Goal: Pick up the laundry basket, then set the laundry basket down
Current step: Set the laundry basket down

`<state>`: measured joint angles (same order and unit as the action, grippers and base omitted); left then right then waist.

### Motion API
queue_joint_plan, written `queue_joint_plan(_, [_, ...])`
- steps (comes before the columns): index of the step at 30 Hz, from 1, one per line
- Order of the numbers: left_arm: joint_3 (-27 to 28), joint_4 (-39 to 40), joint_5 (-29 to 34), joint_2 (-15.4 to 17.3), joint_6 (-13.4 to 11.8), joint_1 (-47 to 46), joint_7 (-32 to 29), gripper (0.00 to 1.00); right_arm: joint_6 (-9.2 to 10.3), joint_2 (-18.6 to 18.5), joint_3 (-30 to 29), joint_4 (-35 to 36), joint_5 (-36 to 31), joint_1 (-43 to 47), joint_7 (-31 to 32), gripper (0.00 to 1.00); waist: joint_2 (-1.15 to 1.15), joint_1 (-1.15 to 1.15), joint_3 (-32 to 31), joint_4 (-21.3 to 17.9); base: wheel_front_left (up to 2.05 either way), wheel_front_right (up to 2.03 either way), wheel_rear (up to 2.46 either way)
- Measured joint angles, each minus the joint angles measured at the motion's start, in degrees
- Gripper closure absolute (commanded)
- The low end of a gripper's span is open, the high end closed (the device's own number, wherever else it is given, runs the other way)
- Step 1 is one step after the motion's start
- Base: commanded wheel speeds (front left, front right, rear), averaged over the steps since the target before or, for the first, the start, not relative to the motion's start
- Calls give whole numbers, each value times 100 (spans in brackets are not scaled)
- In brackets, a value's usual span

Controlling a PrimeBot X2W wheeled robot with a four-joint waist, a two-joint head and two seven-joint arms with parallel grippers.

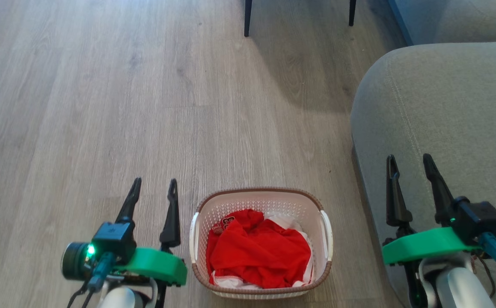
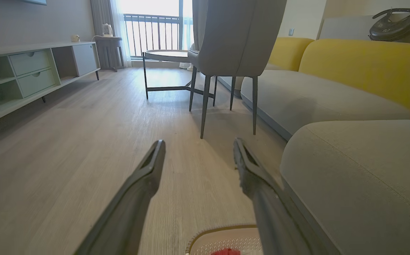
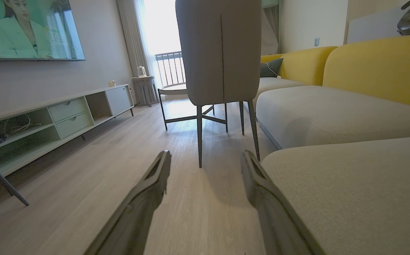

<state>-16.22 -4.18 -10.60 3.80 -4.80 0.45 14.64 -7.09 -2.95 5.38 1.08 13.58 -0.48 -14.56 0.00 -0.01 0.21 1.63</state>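
Status: observing the small rounded-rectangular cream-white perforated plastic laundry basket with brown woven-look rim sitting upright on the grey wood-grain plank floor, holding crumpled red fabric and standing near the grey upholstered sofa. Finding the left gripper hovering to the left of the basket, apart from it, fingers spread and gripping nothing. Finding the right gripper hovering over the sofa's edge, right of the basket, fingers likewise spread and empty.
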Motion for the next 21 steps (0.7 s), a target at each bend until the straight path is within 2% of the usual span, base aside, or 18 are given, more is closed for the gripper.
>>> queue_joint_plan(9, [208,-58,46,-54,278,44,0,0,0,9,-45,-25,3,-4,0,0,0,0,28,-12,0,0,0])
queue_joint_plan(21, [231,42,-65,-55,327,44,0,0,0,9,-52,-32,2,-8,0,0,0,0,56,1,0,0,0])
